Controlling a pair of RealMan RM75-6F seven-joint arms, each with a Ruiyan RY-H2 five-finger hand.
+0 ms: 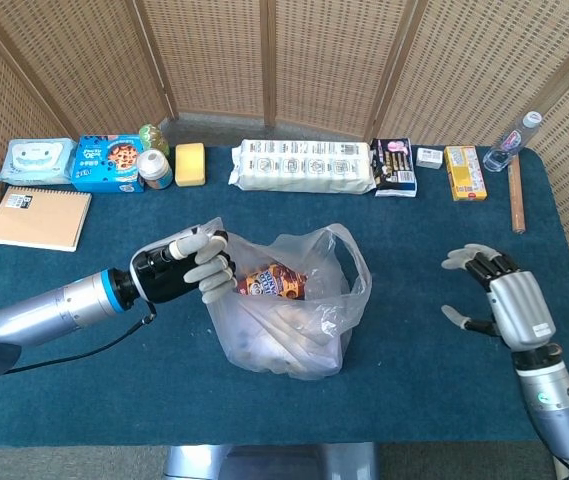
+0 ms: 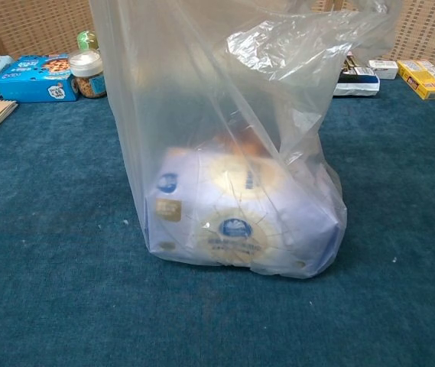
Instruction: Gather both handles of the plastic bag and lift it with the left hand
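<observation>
Chest view fills with the bag [image 2: 225, 145], a clear plastic one standing on the blue tabletop [image 2: 49, 267], its base touching the cloth and a white-and-blue pack [image 2: 236, 210] lying flat inside at the bottom. From the head view the bag [image 1: 289, 305] sits near the middle of the tabletop [image 1: 414, 390], mouth open upward, with a snack packet [image 1: 269, 283] showing on top of the contents. The left hand [image 1: 189, 265] is at the bag's left rim, its fingers [image 1: 209, 268] curled around the gathered plastic of the left handle; the right handle [image 1: 349, 250] stands up as a free loop on the far right side of the mouth, not in that hand. The right hand [image 1: 499, 300] hovers well apart from the bag toward the right edge, palm turned in, fingers [image 1: 464, 255] spread and holding nothing. Further back, a notebook [image 1: 37, 217] lies at the left edge. Along the far side runs a row: a wipes pack [image 1: 36, 160], a blue cookie box [image 1: 106, 163], a jar [image 1: 154, 168] with a green bottle [image 1: 152, 138] just behind it, a yellow sponge [image 1: 190, 164], a long white package [image 1: 302, 165], a dark box [image 1: 393, 166], a small white box [image 1: 429, 157], a yellow box [image 1: 464, 172], a wooden stick [image 1: 515, 195] and a water bottle [image 1: 514, 140] at the far right corner.
</observation>
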